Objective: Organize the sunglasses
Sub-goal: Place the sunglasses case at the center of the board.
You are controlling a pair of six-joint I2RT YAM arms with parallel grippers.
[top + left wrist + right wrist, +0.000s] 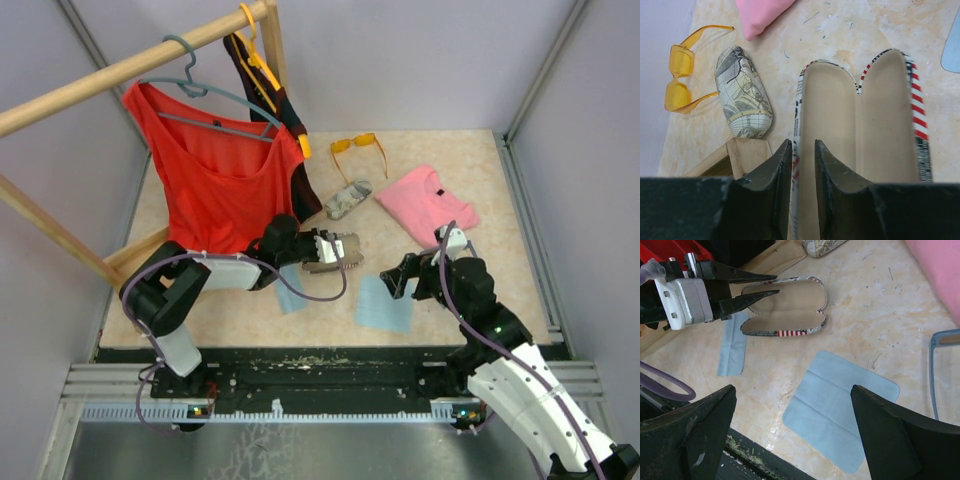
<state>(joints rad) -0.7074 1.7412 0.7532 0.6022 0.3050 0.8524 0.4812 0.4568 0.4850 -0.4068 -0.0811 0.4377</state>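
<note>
The striped case [835,125] lies under the parted fingers of the left gripper [802,145]. The right gripper [793,388] is held spread wide, right of the case. The orange sunglasses [366,141] are laid beyond the case, arms unfolded. The grey-blue pair [931,370] is partly seen, farther right of it.

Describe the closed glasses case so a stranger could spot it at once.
On the table, between the hanging red top and the folded pink shirt, beside the orange sunglasses, lies the closed case. It bears an old-map print and is shut, unlike the flag-striped open case nearer the arms.
</note>
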